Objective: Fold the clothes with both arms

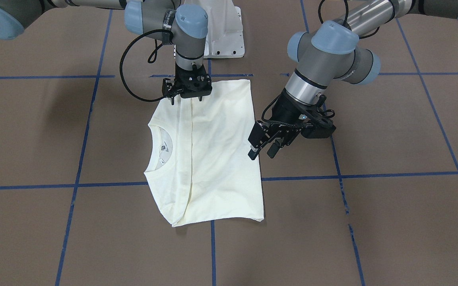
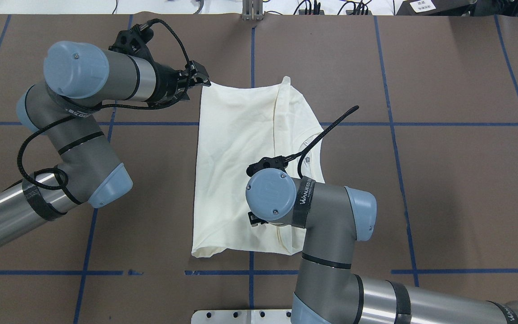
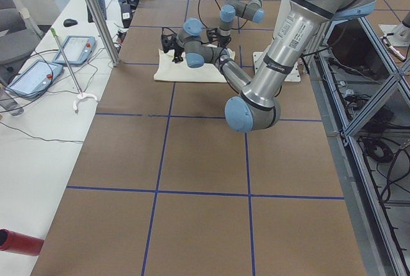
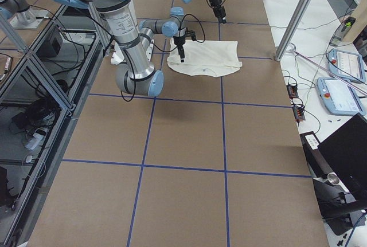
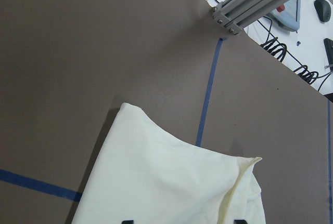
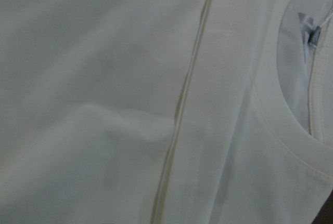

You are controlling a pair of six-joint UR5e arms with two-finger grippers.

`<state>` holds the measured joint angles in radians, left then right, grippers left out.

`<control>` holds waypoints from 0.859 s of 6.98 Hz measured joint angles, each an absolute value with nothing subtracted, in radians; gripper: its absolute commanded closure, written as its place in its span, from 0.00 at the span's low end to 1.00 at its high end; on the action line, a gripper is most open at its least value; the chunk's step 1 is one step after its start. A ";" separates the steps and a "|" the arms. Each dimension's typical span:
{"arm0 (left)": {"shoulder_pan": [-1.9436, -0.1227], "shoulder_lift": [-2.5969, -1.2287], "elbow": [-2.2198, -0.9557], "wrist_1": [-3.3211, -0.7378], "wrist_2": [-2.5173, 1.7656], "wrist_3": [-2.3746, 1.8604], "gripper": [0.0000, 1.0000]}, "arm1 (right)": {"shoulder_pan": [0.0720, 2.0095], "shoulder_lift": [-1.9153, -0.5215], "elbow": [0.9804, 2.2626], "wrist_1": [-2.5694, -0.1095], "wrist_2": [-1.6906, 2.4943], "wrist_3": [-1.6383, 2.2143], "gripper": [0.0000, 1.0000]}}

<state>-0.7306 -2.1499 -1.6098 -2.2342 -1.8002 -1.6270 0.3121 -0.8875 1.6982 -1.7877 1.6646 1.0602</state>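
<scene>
The cream T-shirt (image 1: 217,159) lies folded flat on the brown table, print hidden, ribbed collar (image 1: 159,147) toward my right side. It also shows in the overhead view (image 2: 236,171). My left gripper (image 1: 261,154) is open and empty, hovering over the shirt's far left corner (image 2: 205,85). The left wrist view shows that corner (image 5: 166,182) below it. My right gripper (image 1: 186,99) points straight down over the shirt's near edge, jaws apart, holding nothing that I can see. In the overhead view my right wrist (image 2: 270,193) hides it. The right wrist view is filled with fabric (image 6: 104,104), very close.
The white pedestal base (image 1: 223,35) stands just behind the shirt's near edge. Blue tape lines (image 1: 105,184) grid the table. A side bench with tablets (image 3: 38,74) and an aluminium post (image 3: 96,13) lie beyond the far edge.
</scene>
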 measured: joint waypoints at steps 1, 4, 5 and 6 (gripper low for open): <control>-0.730 -2.149 -1.611 -2.234 -1.801 -1.627 0.29 | 0.306 -0.890 1.695 -1.822 1.664 1.044 0.00; -0.730 -2.149 -1.613 -2.235 -1.801 -1.628 0.29 | 0.301 -0.896 1.701 -1.869 1.661 1.028 0.00; -0.730 -2.149 -1.616 -2.234 -1.801 -1.629 0.29 | 0.300 -0.889 1.702 -1.871 1.661 1.028 0.00; -0.730 -2.149 -1.619 -2.233 -1.801 -1.629 0.29 | 0.300 -0.886 1.703 -1.871 1.662 1.028 0.00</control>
<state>-0.7302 -2.1491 -1.6190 -2.2333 -1.8006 -1.6289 0.2995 -0.8862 1.7025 -1.8711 1.6615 1.0278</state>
